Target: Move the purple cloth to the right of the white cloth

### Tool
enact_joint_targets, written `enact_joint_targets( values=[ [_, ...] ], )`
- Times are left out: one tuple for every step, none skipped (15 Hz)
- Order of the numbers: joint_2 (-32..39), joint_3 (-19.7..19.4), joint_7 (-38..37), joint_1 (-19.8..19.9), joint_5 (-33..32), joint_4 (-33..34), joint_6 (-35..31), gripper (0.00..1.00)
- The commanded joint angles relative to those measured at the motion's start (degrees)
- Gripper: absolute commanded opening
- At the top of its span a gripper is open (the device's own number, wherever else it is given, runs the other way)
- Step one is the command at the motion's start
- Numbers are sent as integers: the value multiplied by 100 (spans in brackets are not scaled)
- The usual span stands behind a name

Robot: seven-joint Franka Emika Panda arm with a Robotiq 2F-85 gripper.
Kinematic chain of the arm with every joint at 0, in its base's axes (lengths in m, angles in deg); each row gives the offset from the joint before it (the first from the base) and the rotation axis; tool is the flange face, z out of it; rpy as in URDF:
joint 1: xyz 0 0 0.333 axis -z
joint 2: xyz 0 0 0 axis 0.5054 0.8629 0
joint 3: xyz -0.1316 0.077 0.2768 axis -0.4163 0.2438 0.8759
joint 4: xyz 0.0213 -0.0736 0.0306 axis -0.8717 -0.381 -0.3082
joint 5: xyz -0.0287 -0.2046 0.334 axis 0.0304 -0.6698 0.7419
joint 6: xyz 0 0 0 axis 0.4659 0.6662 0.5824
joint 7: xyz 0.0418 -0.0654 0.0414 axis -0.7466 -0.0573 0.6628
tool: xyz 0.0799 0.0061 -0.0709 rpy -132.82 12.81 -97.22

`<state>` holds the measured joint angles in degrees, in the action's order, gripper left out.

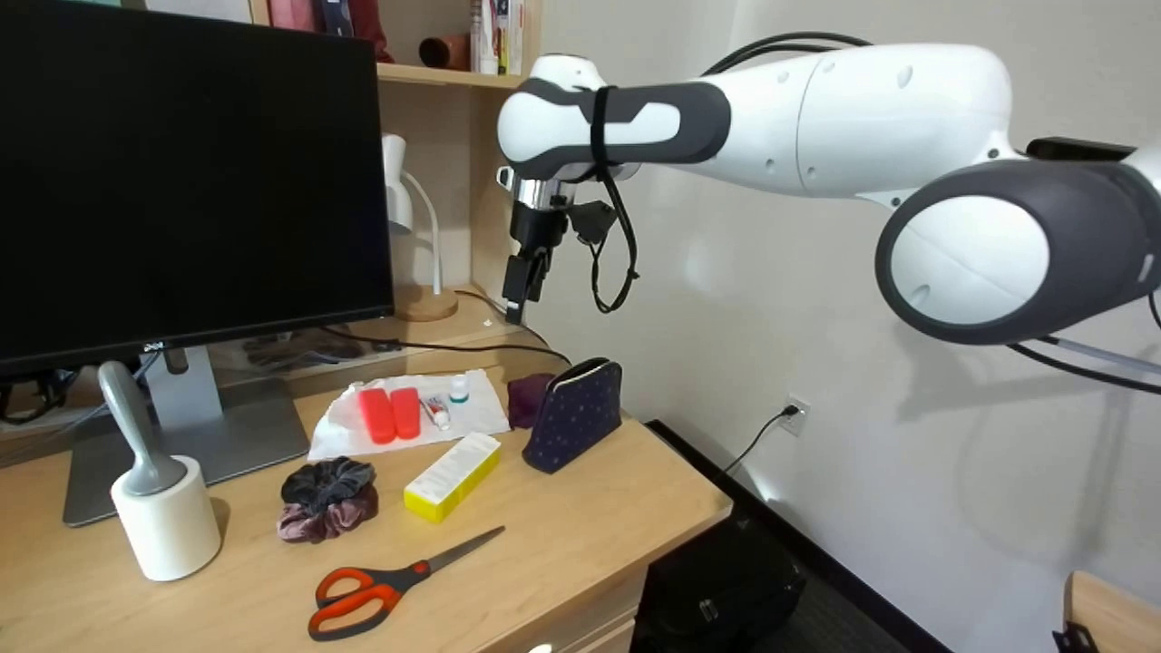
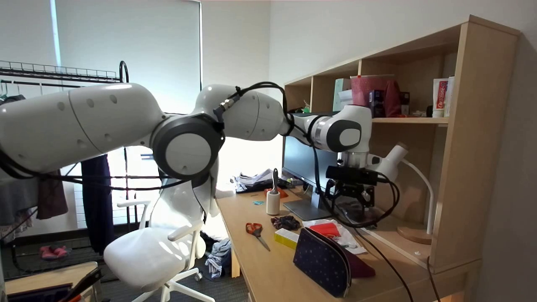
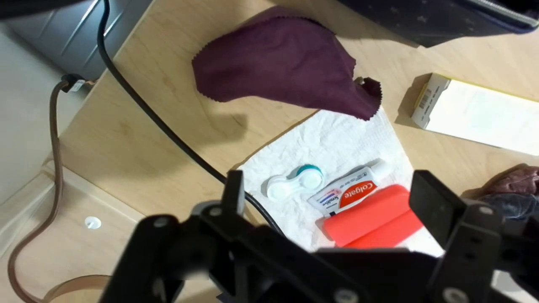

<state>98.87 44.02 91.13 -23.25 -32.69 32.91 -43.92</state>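
Observation:
The purple cloth (image 3: 282,63) lies crumpled on the desk. In the wrist view, its lower tip meets the corner of the white cloth (image 3: 345,132). In an exterior view the purple cloth (image 1: 529,399) sits just right of the white cloth (image 1: 479,415), partly hidden behind the pouch. It also shows behind the pouch in an exterior view (image 2: 361,264), where the white cloth (image 2: 347,238) is partly covered. My gripper (image 3: 329,187) is open and empty, its fingers wide apart. It hangs well above the desk in both exterior views (image 1: 517,304) (image 2: 350,204).
Red cases (image 3: 370,219), a toothpaste tube (image 3: 349,189) and a lens case (image 3: 294,183) lie on the white cloth. A dark blue pouch (image 1: 576,417) stands against the purple cloth. A yellow-white box (image 1: 453,476), scissors (image 1: 390,585), monitor (image 1: 190,181), lamp (image 1: 426,304) and black cable (image 3: 160,122) are nearby.

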Motion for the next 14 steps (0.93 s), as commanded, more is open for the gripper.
enact_joint_targets(
  values=[
    [-229, -75, -408, -66, -31, -11, 327, 100],
    [-269, -73, -490, -70, -24, -22, 379, 100],
    [-320, -58, -549, -66, -1, -31, 423, 100],
    [-353, -51, -607, -70, 5, -29, 459, 100],
    [-398, -58, -703, -83, 0, -41, 496, 100],
    [-423, -57, -768, -90, 0, -40, 498, 100],
    [-450, -49, -842, -98, 6, -55, 511, 100],
    [-468, -40, -902, -100, 14, -68, 526, 100],
    [-470, -29, -951, -99, 27, -77, 517, 100],
    [-474, -24, -1002, -102, 31, -83, 523, 100],
    [-473, -28, -1099, -116, 31, -104, 530, 100],
    [-477, -37, -1181, -132, 22, -118, 558, 100],
    [-498, -47, -1314, -163, 16, -136, 590, 100],
    [-512, -46, -1423, -186, 17, -138, 601, 100]
  ],
)
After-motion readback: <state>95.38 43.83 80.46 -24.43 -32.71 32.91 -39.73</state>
